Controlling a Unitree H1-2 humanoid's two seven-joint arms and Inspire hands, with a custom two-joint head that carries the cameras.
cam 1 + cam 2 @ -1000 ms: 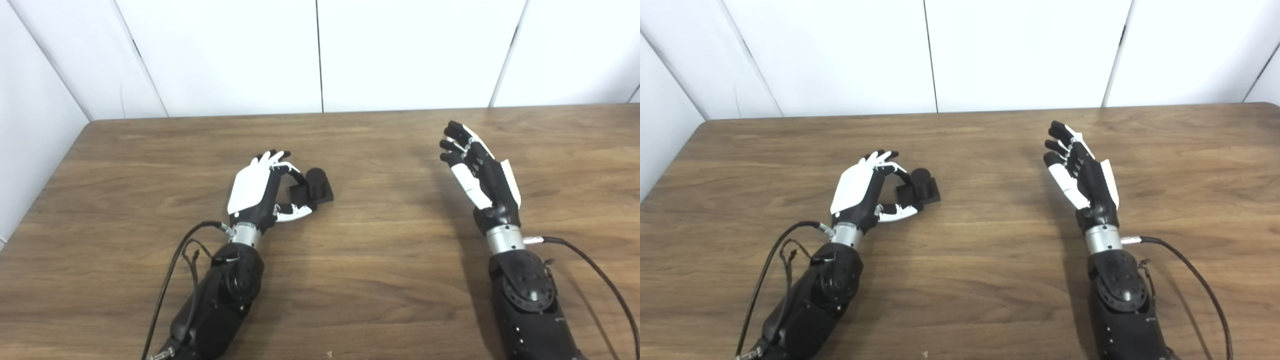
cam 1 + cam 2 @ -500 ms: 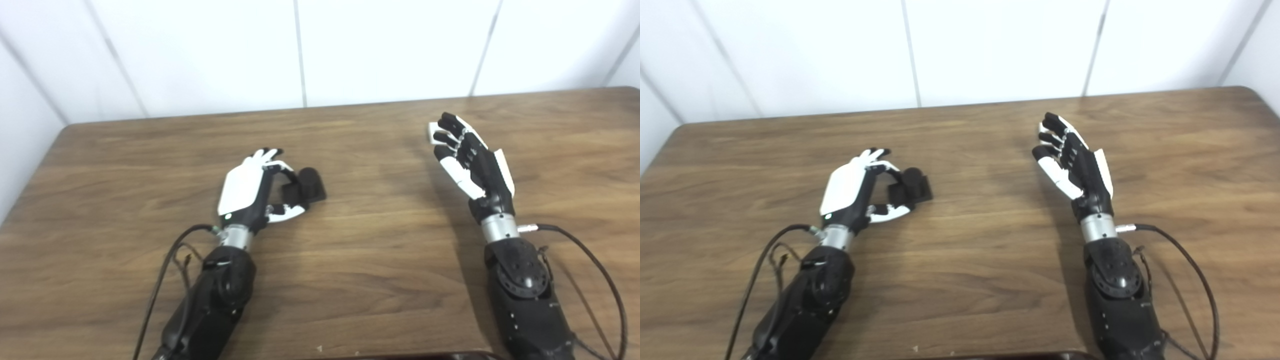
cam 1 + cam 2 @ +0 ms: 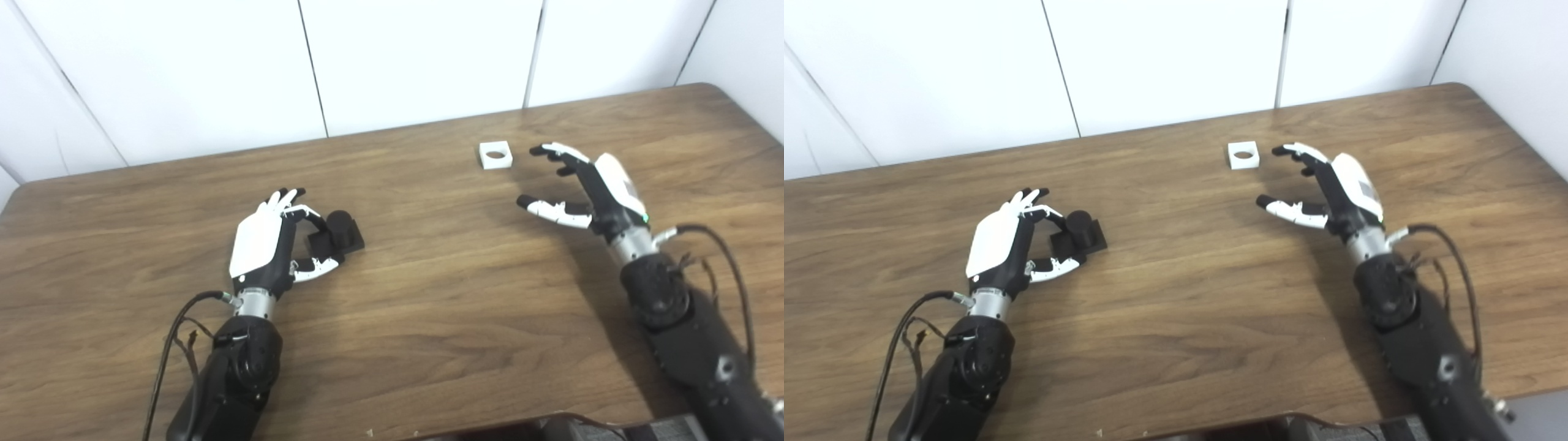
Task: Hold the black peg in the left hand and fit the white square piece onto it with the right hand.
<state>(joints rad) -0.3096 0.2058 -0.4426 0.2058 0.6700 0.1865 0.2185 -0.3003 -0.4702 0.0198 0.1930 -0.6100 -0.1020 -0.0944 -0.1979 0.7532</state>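
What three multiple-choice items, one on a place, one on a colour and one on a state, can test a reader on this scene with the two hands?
1. Where is the white square piece?
A. On the table, just beyond the right hand
B. In the left hand
C. On the peg

2. What colour is the peg?
A. White
B. Red
C. Black

3. How is the right hand?
A. Shut on the piece
B. Open, holding nothing
C. Flat on the table

Answers: 1 A, the piece lies alone near the right hand's fingers. 2 C, the peg by the left hand is black. 3 B, its fingers are spread and empty.
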